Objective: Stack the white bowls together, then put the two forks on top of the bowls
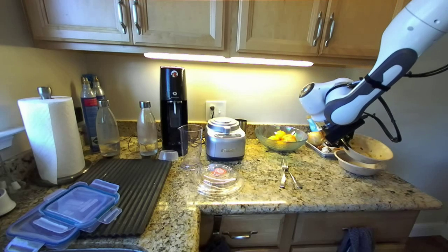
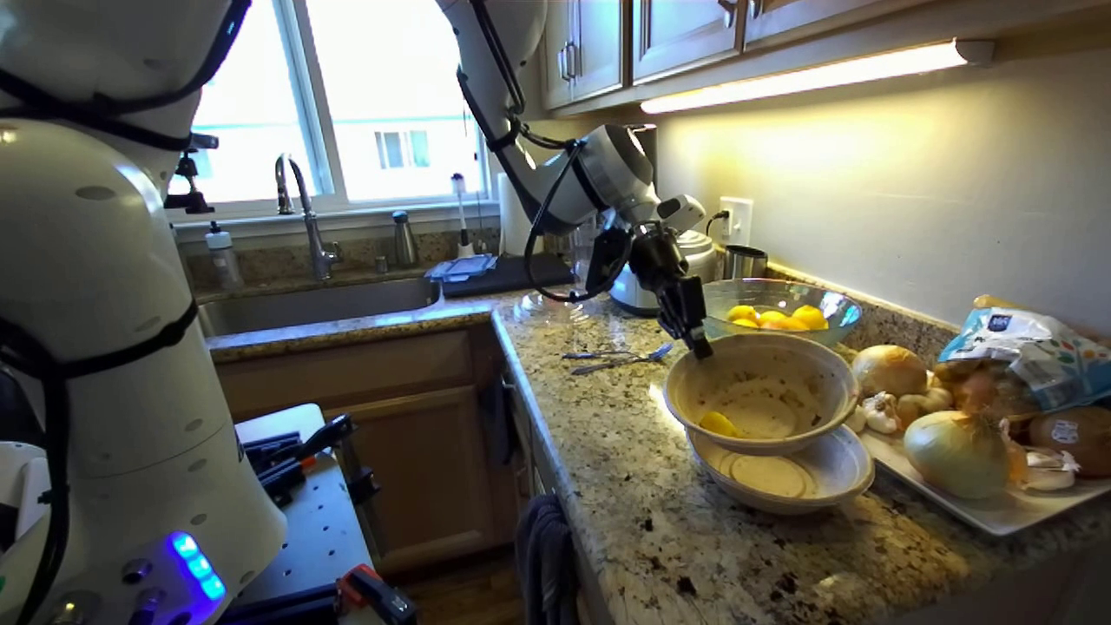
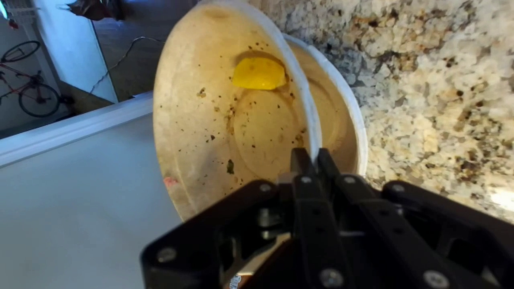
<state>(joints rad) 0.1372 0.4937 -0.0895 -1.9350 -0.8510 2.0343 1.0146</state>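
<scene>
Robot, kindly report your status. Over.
Gripper shut on upper bowl. Held over lower bowl, contact unclear. Forks on counter. Maybe in the way: yellow piece inside upper bowl.

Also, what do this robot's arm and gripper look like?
The arm is white, with rounded segments and dark grey covers. Black cables run along it, and black straps circle it. Blue lights glow on its base. The gripper is black and angular, with slim fingers and silvery screws.

Yellow fruit (image 1: 289,138) sits in a glass bowl (image 1: 283,146). Onions (image 2: 957,455) lie on a white tray (image 2: 1009,513). A paper roll (image 1: 52,138) stands up near some tall bottles (image 1: 107,133).
</scene>
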